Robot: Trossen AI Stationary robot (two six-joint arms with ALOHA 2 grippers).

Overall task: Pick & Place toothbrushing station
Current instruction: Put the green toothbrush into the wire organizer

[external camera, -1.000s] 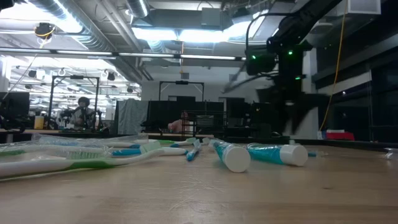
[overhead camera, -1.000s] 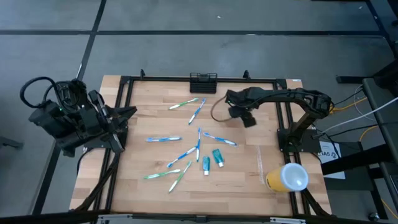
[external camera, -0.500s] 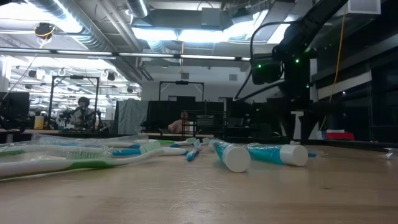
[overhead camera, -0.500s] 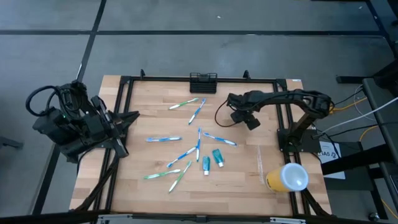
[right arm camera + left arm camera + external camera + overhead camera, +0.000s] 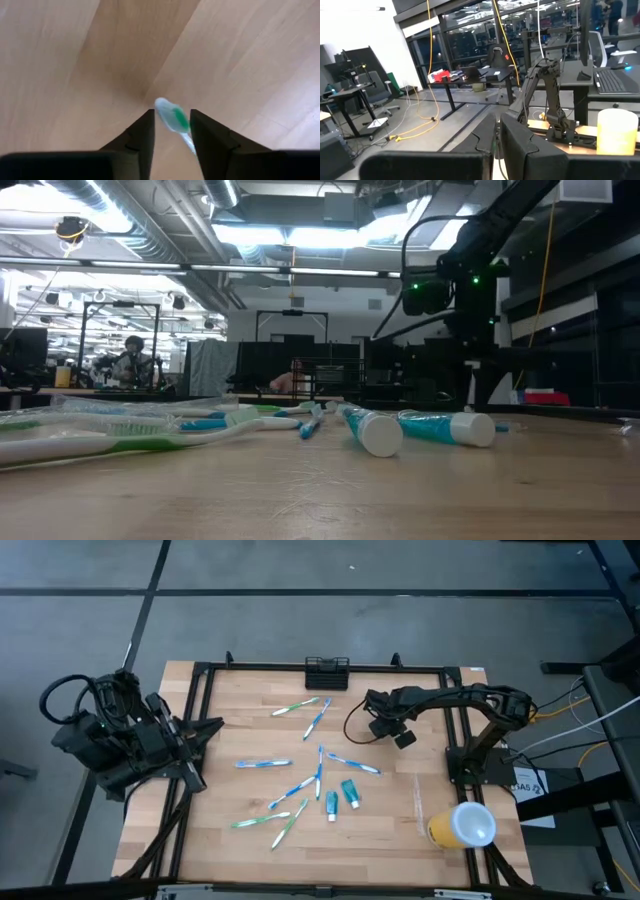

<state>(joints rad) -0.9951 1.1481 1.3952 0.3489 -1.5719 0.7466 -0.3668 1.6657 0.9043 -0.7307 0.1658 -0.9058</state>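
Observation:
The toothbrushing station (image 5: 327,671), a low black wire-mesh holder, stands at the middle of the table's far edge, and no gripper is near it. My right gripper (image 5: 398,736) points down at the table's far right. It is open, and its fingers (image 5: 142,131) stand on either side of the green-and-white end of a toothbrush (image 5: 174,119) that lies on the wood. The gripper hides that toothbrush in the high view. My left gripper (image 5: 497,136) is shut on nothing and waits raised over the table's left edge (image 5: 200,728). My right gripper comes from above, with the toothbrush's green-and-white end (image 5: 176,120) slanting across the gap between its two fingers. The end lies on the table. Whether either finger touches it, I cannot tell.
Several toothbrushes (image 5: 300,785) lie scattered over the table's middle, with two teal toothpaste tubes (image 5: 341,797) beside them. A yellow cup with a white lid (image 5: 462,825) stands at the near right corner. Black frame rails (image 5: 200,670) run along the table's edges.
My right gripper has sunk a little toward the table and rolled about the line it points along, then kept still.

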